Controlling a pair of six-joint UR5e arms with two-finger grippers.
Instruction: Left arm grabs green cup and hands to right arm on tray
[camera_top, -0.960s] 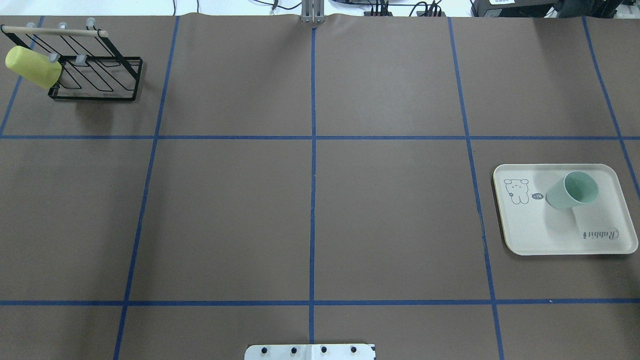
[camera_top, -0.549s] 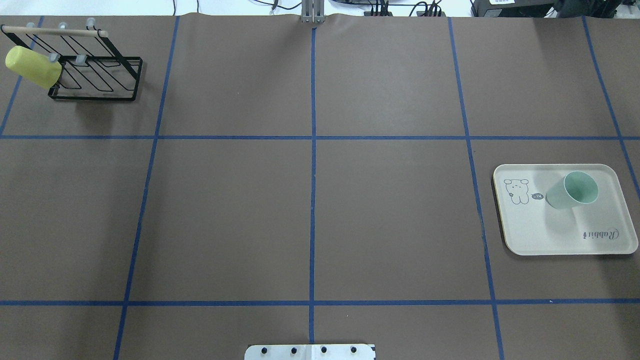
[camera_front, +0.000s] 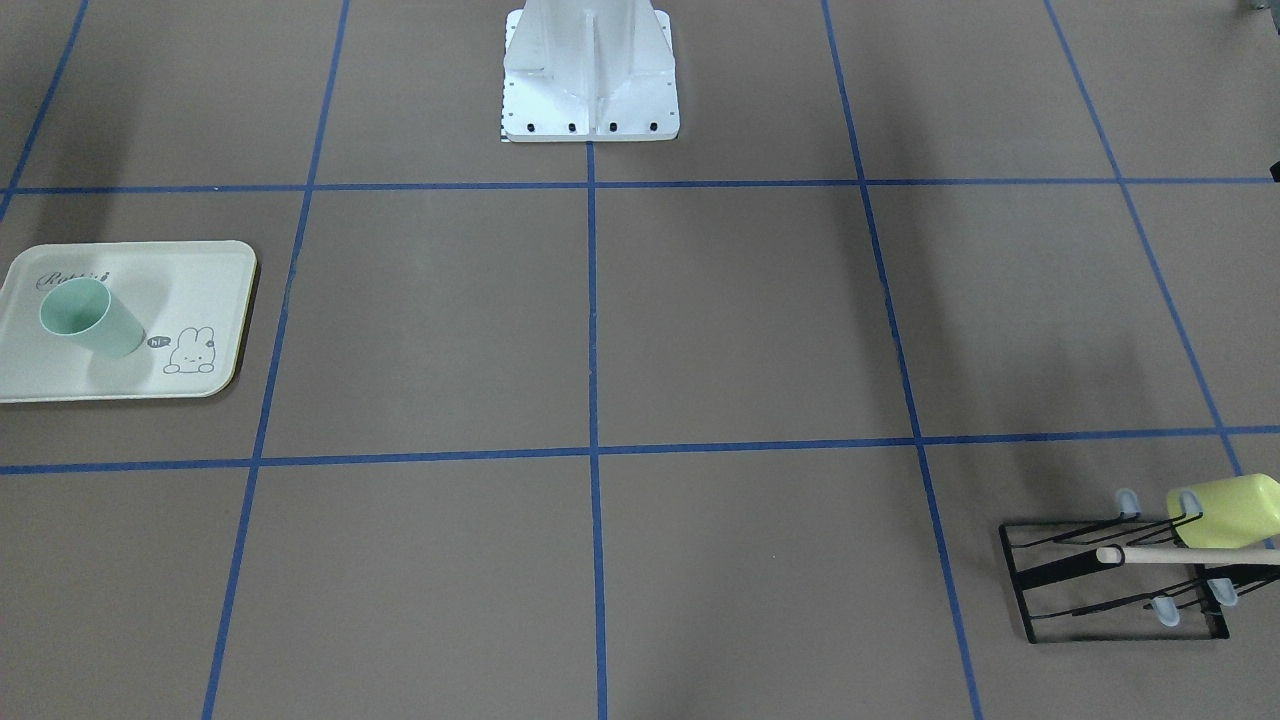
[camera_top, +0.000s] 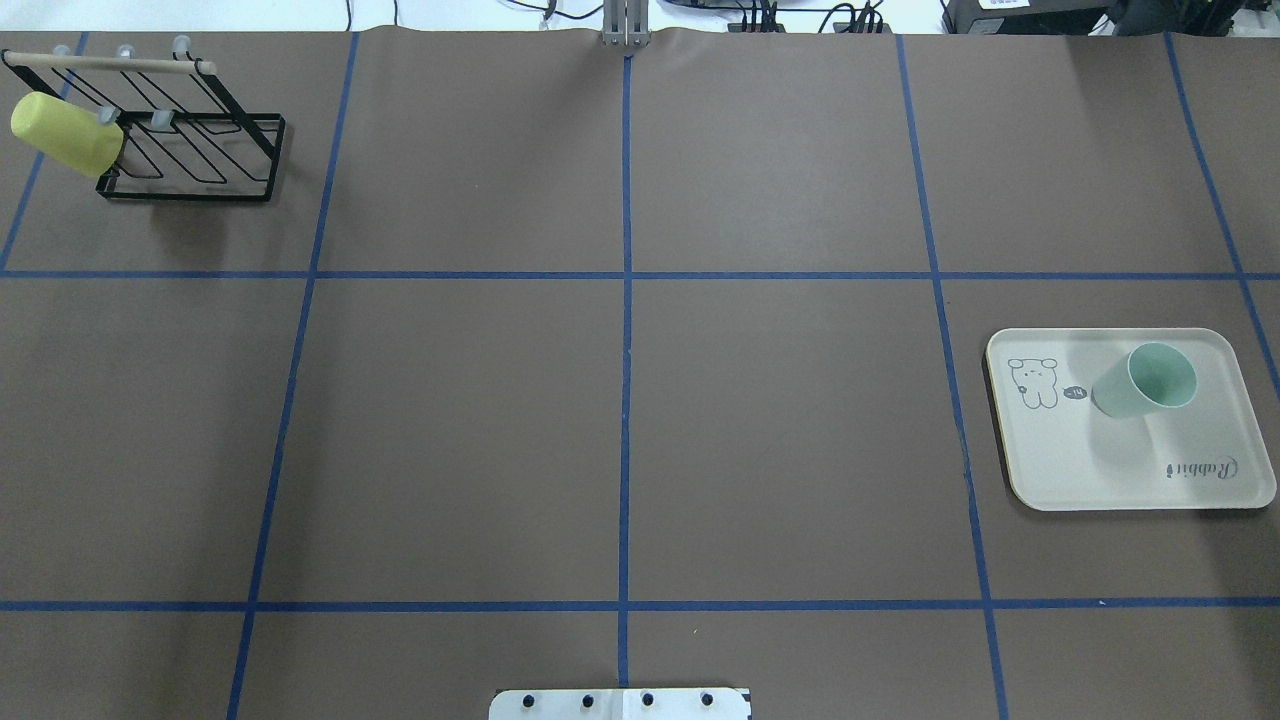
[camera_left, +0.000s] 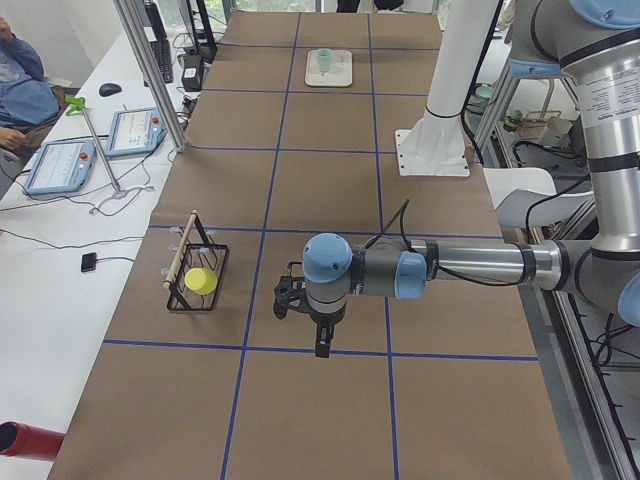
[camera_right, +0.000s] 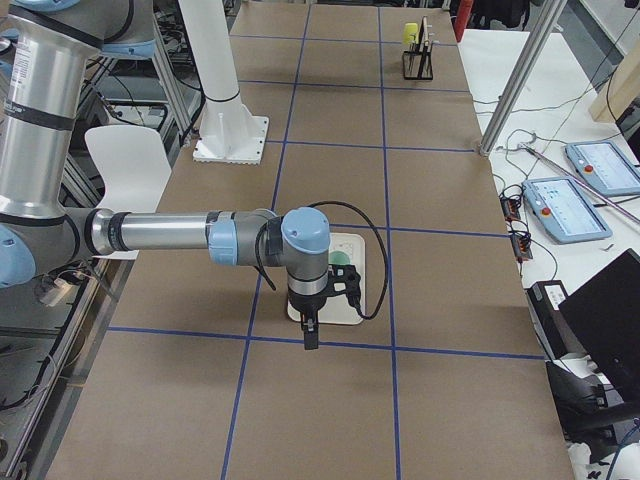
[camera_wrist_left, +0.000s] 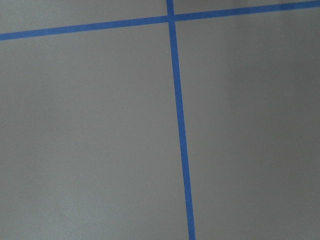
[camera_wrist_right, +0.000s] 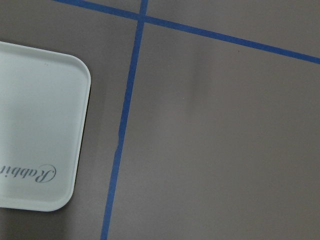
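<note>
The pale mint-green cup (camera_top: 1140, 385) stands upright on the cream Rabbit tray (camera_top: 1100, 470) at the table's right side. It also shows in the front-facing view (camera_front: 95, 320) on the tray (camera_front: 200, 280). The right gripper (camera_right: 309, 335) shows only in the exterior right view. It points down just in front of the tray (camera_right: 352, 300); I cannot tell if it is open or shut. The left gripper (camera_left: 320, 345) shows only in the exterior left view. It hangs over bare table far from the cup (camera_left: 326, 58); its state is unclear. The right wrist view shows a tray corner (camera_wrist_right: 35, 125).
A black wire rack (camera_top: 200, 150) at the far left corner holds a yellow-green cup (camera_top: 65, 133) upside down. The white robot base (camera_front: 590, 70) stands at the table's near middle edge. Blue tape lines grid the brown table. A person sits beside the table (camera_left: 20, 80).
</note>
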